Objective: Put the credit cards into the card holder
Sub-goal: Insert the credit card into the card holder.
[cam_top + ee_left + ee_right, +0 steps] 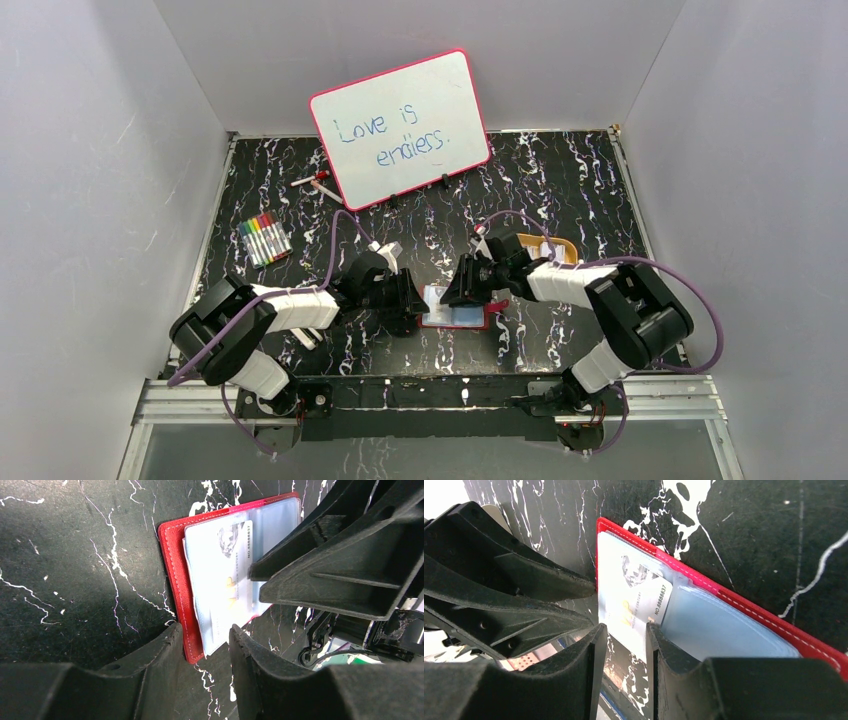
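Observation:
The card holder (pixel 458 318) lies open on the table between both grippers, red with pale blue pockets. A whitish credit card (pixel 220 565) sits partly in its left pocket; it also shows in the right wrist view (pixel 644 600). My left gripper (pixel 204 632) is open, its tips straddling the near corner of the holder (pixel 175 580). My right gripper (pixel 625 627) is open, low over the card's outer end, one fingertip (pixel 655 630) on the blue pocket. In the left wrist view the right gripper's finger (pixel 320 555) rests on the card. Other cards are not clearly seen.
A pink-framed whiteboard (pixel 400 128) stands at the back. A row of markers (pixel 265 240) lies at the left and a loose marker (pixel 318 182) lies near the board. A yellow-orange tray (pixel 557 247) sits behind the right arm. The two grippers nearly touch.

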You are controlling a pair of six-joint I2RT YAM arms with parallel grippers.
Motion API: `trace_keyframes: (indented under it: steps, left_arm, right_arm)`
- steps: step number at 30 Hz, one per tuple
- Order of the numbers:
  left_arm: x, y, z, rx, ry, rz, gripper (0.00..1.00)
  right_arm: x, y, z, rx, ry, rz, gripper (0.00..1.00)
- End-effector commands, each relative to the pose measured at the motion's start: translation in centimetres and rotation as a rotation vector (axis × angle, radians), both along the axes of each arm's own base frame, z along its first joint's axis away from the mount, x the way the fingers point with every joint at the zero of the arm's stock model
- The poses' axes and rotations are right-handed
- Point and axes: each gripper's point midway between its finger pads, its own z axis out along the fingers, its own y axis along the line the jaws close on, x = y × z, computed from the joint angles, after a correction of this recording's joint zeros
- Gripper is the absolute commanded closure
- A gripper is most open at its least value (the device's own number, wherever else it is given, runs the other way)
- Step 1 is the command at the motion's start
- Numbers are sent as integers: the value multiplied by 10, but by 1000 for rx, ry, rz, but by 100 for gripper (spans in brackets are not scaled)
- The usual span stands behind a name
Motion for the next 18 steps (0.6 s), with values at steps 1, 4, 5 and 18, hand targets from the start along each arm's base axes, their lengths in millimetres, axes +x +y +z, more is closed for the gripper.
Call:
trace_keyframes:
  steps: [1,4,5,18]
  left_arm:
    - [-2,2,3,12,-22,-9,63]
    - [-2,2,3,12,-24,-7,63]
    - [-2,2,3,11,-21,-8,63]
    - [-4,0,3,-4,-16,-19,63]
  right_arm:
    - [19,-3,22,-36,-116,-32,56]
    - [19,-7,18,-76,-112,-27,55]
    - [19,-8,16,-87,-106,-28,55]
    - [14,-1,0,-89,-52,-6,53]
